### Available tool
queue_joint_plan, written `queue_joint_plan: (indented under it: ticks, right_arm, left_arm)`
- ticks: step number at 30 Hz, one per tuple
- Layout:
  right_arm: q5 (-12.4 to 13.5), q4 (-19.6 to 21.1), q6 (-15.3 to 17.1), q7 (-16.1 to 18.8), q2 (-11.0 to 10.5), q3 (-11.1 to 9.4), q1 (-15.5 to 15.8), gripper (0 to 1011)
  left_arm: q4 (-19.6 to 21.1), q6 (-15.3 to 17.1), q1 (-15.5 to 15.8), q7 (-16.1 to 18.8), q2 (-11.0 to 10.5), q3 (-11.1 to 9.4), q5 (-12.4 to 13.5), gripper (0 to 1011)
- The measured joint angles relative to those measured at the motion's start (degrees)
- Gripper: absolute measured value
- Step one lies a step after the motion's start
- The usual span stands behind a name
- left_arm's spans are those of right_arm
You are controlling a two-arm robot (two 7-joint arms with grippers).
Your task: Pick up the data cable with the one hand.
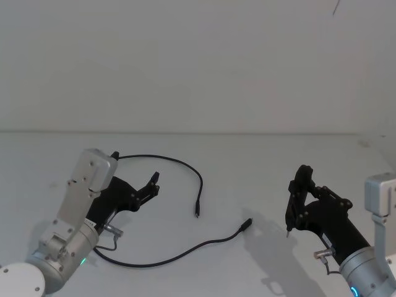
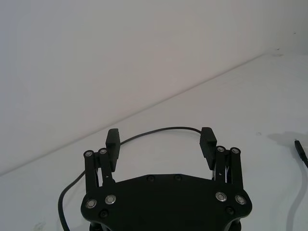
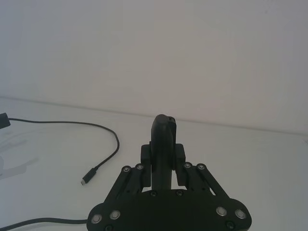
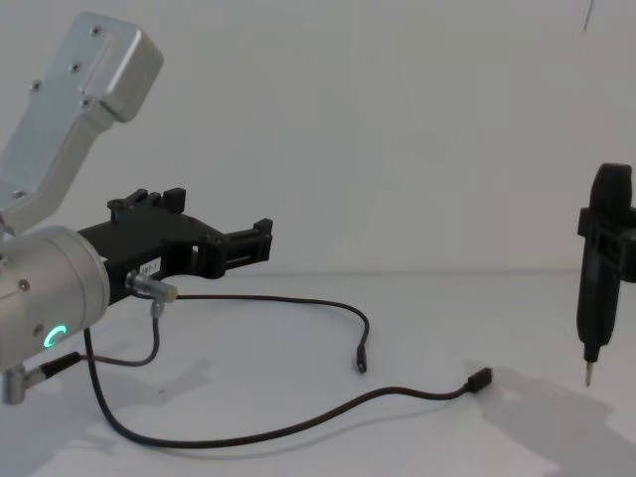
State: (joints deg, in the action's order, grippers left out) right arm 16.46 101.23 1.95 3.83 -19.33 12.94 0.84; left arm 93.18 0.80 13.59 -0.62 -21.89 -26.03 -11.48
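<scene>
The data cable (image 1: pixel 161 156) lies looped on the table (image 1: pixel 260 161) from 8 o'clock toward centre, our left gripper (image 1: pixel 135 167) spread wide above it, our right gripper (image 1: pixel 300 198) at 4 o'clock clenching a pen-shaped tool (image 4: pixel 596 268).

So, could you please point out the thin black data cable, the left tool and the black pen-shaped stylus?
Thin black data cable (image 1: pixel 247 224): head view, on one plug end.
Left black angular tool (image 2: pixel 160 138): left wrist view, midway between its open fingertips.
Black pen-shaped stylus (image 4: pixel 602 268): chest view, on its mid-barrel.

data cable (image 1: pixel 200 197), middle stretch hidden behind left pincer (image 1: pixel 135 168)
</scene>
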Motion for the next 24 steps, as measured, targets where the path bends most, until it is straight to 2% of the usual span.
queue_joint_plan:
  ticks: [24]
  right_arm:
    - [0.0, 0.0, 0.0, 0.0, 0.0, 0.0, 0.0, 279]
  left_arm:
    - [0.0, 0.0, 0.0, 0.0, 0.0, 0.0, 0.0, 1001]
